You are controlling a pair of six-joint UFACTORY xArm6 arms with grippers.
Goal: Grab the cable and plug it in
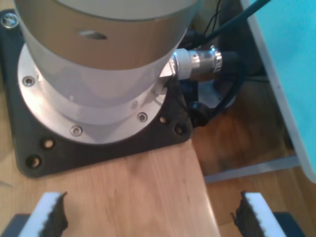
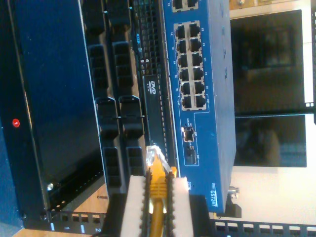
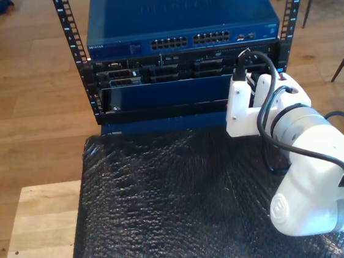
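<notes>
My second hand (image 2: 157, 197) pinches the yellow cable (image 2: 158, 185) just behind its clear plug (image 2: 153, 156), which points at the rack's front, near the blue switch (image 2: 197, 98) and short of its ports (image 2: 191, 64). The step in hand looks like the approach to plugging in; next the plug must line up squarely with an open port. My first hand (image 1: 148, 217) hangs wide, holding nothing, over a wooden counter (image 1: 148, 187) by an arm base (image 1: 94, 74).

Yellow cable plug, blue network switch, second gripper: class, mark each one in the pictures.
cable plug (image 2: 153, 156), second wrist view, clear tip.
blue network switch (image 2: 216, 108), second wrist view, bare front face.
my second gripper (image 2: 157, 190), second wrist view, between fingertips.
</notes>
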